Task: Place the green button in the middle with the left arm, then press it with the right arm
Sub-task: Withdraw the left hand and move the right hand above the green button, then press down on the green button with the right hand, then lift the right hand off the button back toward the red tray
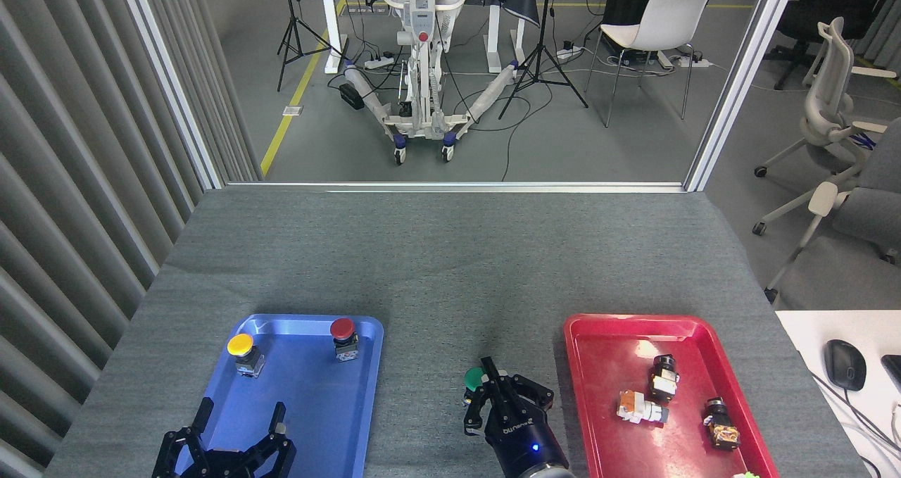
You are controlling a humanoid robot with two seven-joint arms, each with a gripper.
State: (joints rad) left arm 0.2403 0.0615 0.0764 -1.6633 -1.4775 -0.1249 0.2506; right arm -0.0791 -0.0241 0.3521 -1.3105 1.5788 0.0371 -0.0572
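Left gripper: the black two-fingered left arm gripper [232, 444] sits at the near left edge, over the near end of the blue plastic tray [310, 422]; its fingers are spread wide and hold nothing.
Blue tray contents: a yellow-capped push-button [243, 352] and a red-capped push-button [344, 336] stand at the far end, well apart from either gripper.
Green button: the small push-button with the round dark-green mushroom cap [473, 379] stands upright on the bare grey felt-like cloth of the middle [450, 267], between the two trays (placing looks done).
Right gripper: the black right arm gripper with white lettering [508, 402] is right beside the green cap, partly covering it; its fingers are drawn close together and grip nothing, one fingertip at or on the cap's right edge, though contact cannot be told.
Red tray: the red plastic tray [612, 330] on the right holds several small switch parts [640, 407].
Step in hand: pressing, by my judgement.
Next move: a short straight push down, centred on the cap so the button does not tip.
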